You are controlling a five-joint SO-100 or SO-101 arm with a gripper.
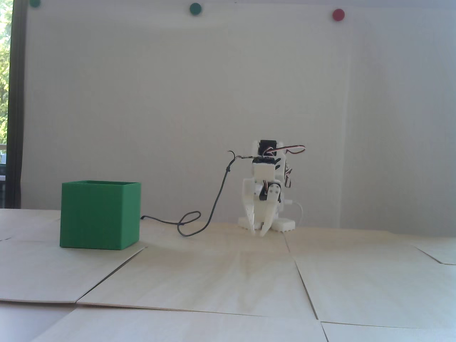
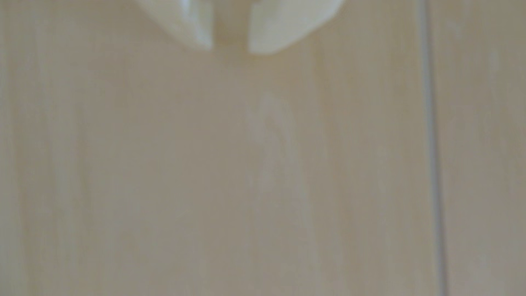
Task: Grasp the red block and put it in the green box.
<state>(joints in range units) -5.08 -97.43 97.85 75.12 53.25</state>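
We see the green box (image 1: 100,214) standing on the pale wooden table (image 1: 228,278), well to the left of the white arm in the fixed view. The gripper (image 1: 258,230) points down beside the table, fingertips slightly parted, nothing between them. No red block shows; no writing is legible.

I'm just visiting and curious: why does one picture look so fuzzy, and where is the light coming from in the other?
The wrist view is out of focus throughout: the gripper tips and the wooden table are soft smears. The fixed view is sharper but hazy; daylight enters from the window at its left edge, and the green box casts a faint shadow to its right.
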